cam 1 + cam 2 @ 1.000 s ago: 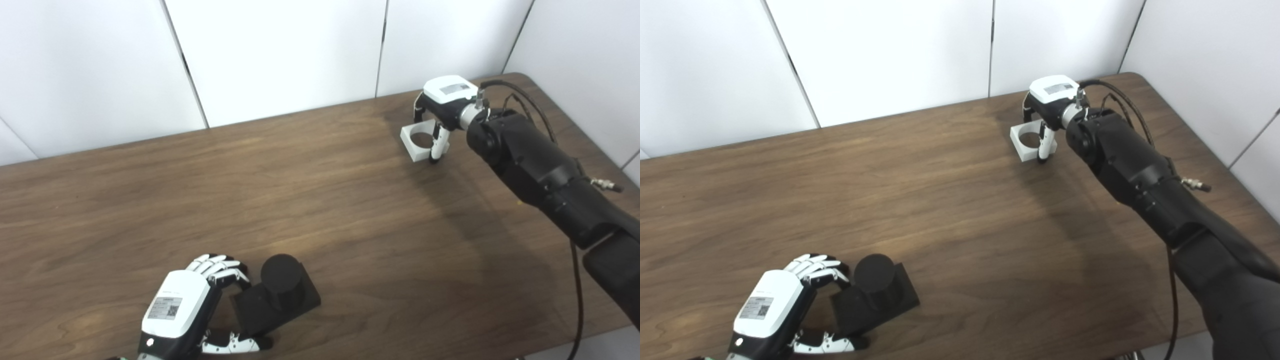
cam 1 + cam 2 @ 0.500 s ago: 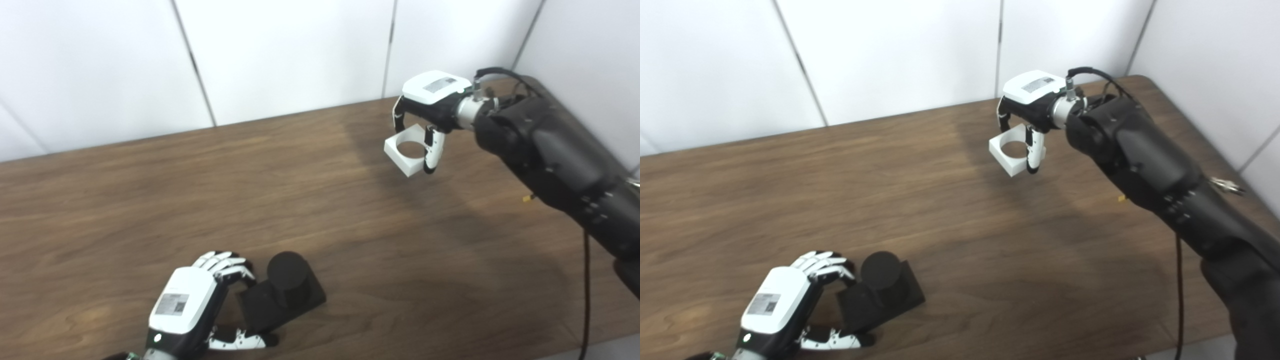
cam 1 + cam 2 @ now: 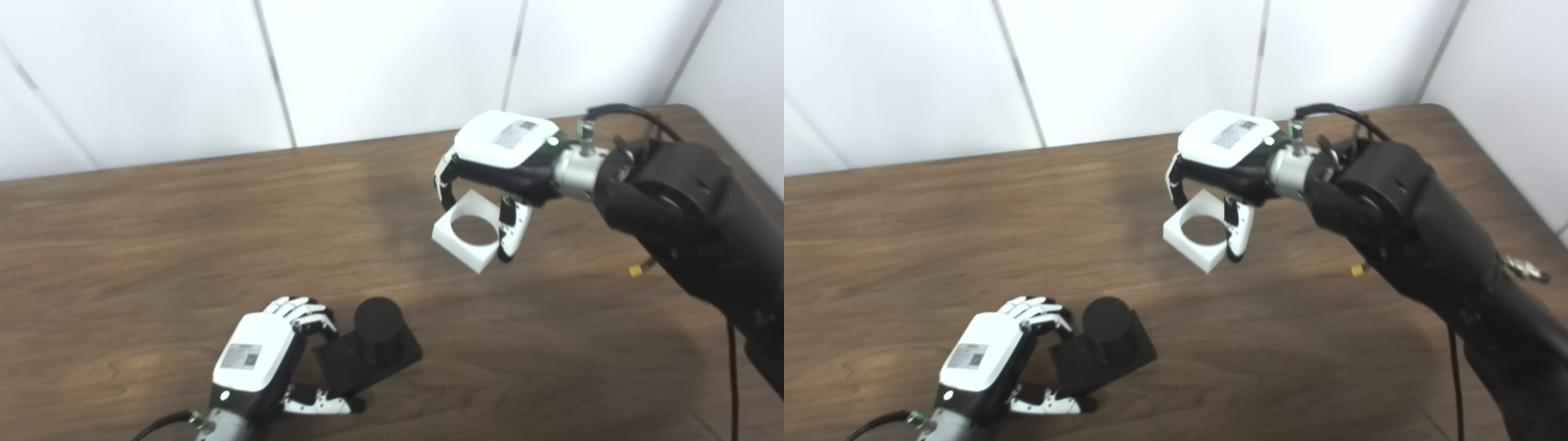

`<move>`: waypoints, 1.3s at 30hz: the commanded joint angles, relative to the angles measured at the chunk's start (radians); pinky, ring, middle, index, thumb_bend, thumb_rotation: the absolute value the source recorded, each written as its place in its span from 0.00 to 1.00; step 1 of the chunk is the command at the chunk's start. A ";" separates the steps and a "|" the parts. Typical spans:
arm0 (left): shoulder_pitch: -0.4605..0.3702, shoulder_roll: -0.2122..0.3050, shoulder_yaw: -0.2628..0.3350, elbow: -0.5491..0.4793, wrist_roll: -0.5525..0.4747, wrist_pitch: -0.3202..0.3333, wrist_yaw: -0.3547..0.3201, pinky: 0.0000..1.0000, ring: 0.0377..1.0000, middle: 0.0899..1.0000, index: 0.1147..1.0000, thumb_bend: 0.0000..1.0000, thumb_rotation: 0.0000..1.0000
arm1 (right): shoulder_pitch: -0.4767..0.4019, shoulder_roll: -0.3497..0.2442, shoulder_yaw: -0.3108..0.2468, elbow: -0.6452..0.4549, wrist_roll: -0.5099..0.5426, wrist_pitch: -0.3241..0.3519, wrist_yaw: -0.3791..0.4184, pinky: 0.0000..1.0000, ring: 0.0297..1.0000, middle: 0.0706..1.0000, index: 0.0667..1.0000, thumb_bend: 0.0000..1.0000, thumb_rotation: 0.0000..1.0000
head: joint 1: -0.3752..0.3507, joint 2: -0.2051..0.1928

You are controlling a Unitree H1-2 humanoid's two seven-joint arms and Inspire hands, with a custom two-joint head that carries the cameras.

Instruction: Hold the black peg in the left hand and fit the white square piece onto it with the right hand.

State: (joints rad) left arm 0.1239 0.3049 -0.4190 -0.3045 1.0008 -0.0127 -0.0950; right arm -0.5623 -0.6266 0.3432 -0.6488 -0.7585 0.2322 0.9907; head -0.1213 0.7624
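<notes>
Above the table (image 3: pixel 184 220), right hand (image 3: pixel 499 156) fingers carry white square piece (image 3: pixel 467 231) closer to the left-held black peg (image 3: pixel 373 343)

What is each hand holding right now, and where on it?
Right hand: white square piece, pinched at its rim, lifted off the table. Left hand: black peg, gripped by its square base.

Left hand (image 3: pixel 257 358): lower left of frame, palm down, fingers curled around a held part. Right hand (image 3: pixel 499 156): upper right of centre, raised, fingers and thumb clamped downward; black forearm runs to the lower right corner.
</notes>
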 commanded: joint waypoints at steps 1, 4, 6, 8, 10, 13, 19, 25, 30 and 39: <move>0.011 -0.009 -0.041 0.030 0.069 0.015 -0.066 0.85 0.82 0.73 0.42 0.52 0.05 | -0.030 0.017 -0.011 -0.044 0.010 -0.014 -0.005 0.87 0.81 0.76 0.45 0.52 0.13 | 0.002 0.004; 0.009 -0.016 -0.049 0.033 0.079 0.021 -0.059 0.84 0.82 0.73 0.42 0.52 0.05 | -0.022 0.055 0.001 -0.075 0.005 -0.008 0.021 0.89 0.81 0.75 0.45 0.52 0.13 | 0.008 0.006; 0.006 -0.020 -0.052 0.029 0.079 0.028 -0.070 0.84 0.82 0.73 0.42 0.52 0.05 | -0.023 0.075 0.015 -0.088 -0.001 -0.012 0.040 0.88 0.81 0.75 0.45 0.52 0.13 | 0.012 0.009; 0.004 -0.022 -0.056 0.024 0.082 0.035 -0.078 0.85 0.83 0.73 0.42 0.52 0.05 | -0.023 0.094 0.023 -0.098 -0.001 -0.014 0.051 0.88 0.81 0.75 0.45 0.52 0.13 | 0.016 0.012; 0.002 -0.025 -0.059 0.022 0.084 0.038 -0.077 0.85 0.82 0.73 0.42 0.52 0.05 | -0.021 0.111 0.024 -0.106 0.000 -0.014 0.060 0.88 0.81 0.75 0.45 0.52 0.13 | 0.018 0.013; 0.001 -0.029 -0.063 0.018 0.084 0.048 -0.078 0.85 0.82 0.73 0.42 0.52 0.05 | -0.010 0.142 0.023 -0.121 -0.003 0.003 0.078 0.89 0.82 0.76 0.45 0.52 0.13 | 0.020 0.016; -0.003 -0.033 -0.064 0.016 0.084 0.051 -0.083 0.85 0.82 0.73 0.42 0.52 0.05 | 0.015 0.181 0.038 -0.106 -0.015 -0.008 0.092 0.92 0.83 0.76 0.45 0.52 0.13 | 0.023 0.023; -0.005 -0.035 -0.065 0.011 0.087 0.055 -0.093 0.85 0.82 0.73 0.42 0.52 0.05 | 0.045 0.193 0.052 -0.076 -0.033 -0.038 0.081 0.93 0.83 0.76 0.45 0.52 0.13 | 0.028 0.027; -0.004 -0.041 -0.065 0.009 0.088 0.053 -0.091 0.84 0.82 0.73 0.42 0.52 0.05 | 0.065 0.199 0.052 -0.056 -0.034 -0.065 0.060 0.92 0.83 0.76 0.45 0.52 0.13 | 0.038 0.033; -0.001 -0.048 -0.065 0.012 0.103 0.051 -0.076 0.84 0.81 0.72 0.42 0.52 0.05 | 0.085 0.214 0.054 -0.016 -0.026 -0.083 0.013 0.91 0.83 0.76 0.45 0.52 0.13 | 0.038 0.039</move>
State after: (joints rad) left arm 0.1136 0.2587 -0.4531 -0.3193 1.0617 0.0374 -0.1240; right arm -0.4617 -0.4159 0.4022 -0.6647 -0.7811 0.1740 1.0264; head -0.0813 0.8007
